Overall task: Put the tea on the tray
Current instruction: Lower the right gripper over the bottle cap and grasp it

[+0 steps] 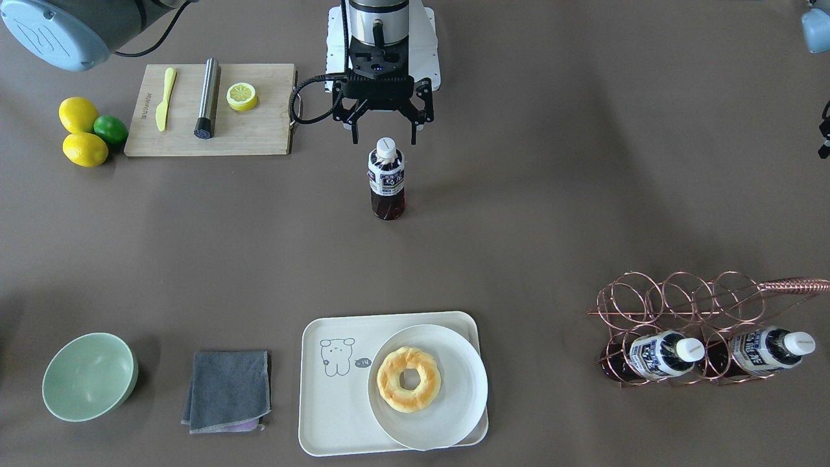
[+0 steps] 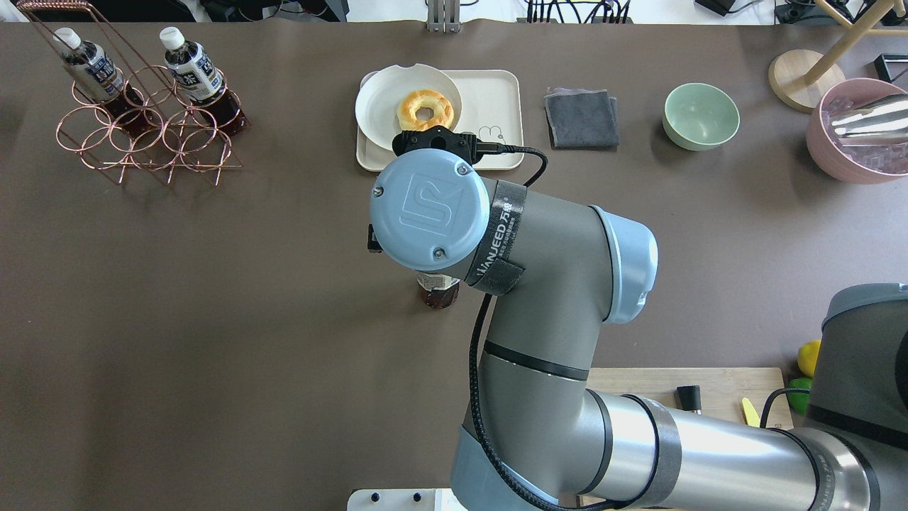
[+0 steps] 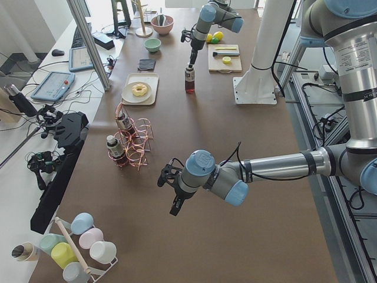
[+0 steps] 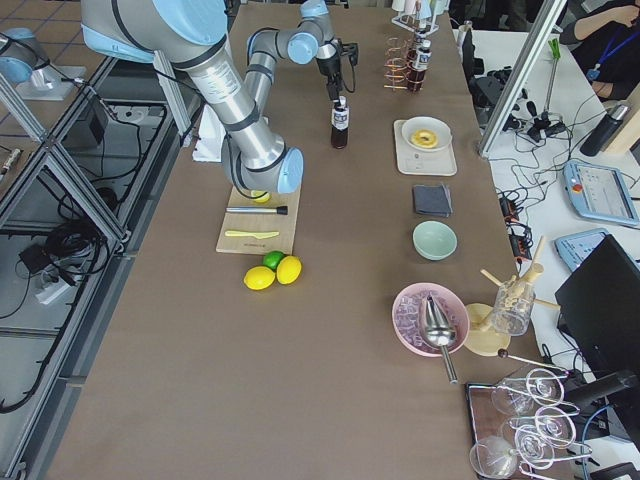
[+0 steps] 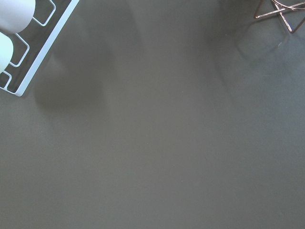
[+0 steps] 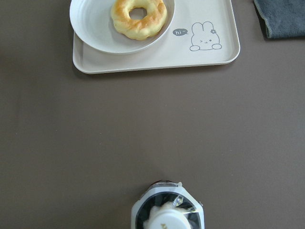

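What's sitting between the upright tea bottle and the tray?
Nothing. Only bare brown table separates the tea bottle from the tray, clearest in the right wrist view.

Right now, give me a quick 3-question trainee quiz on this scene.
1. True or false: the standing tea is on the tray.
2. What lies on the plate? A) lemon B) doughnut C) cloth
3. How many bottles lie in the rack?

Key: 1 false, it stands on the table apart from the tray; 2 B; 3 two.
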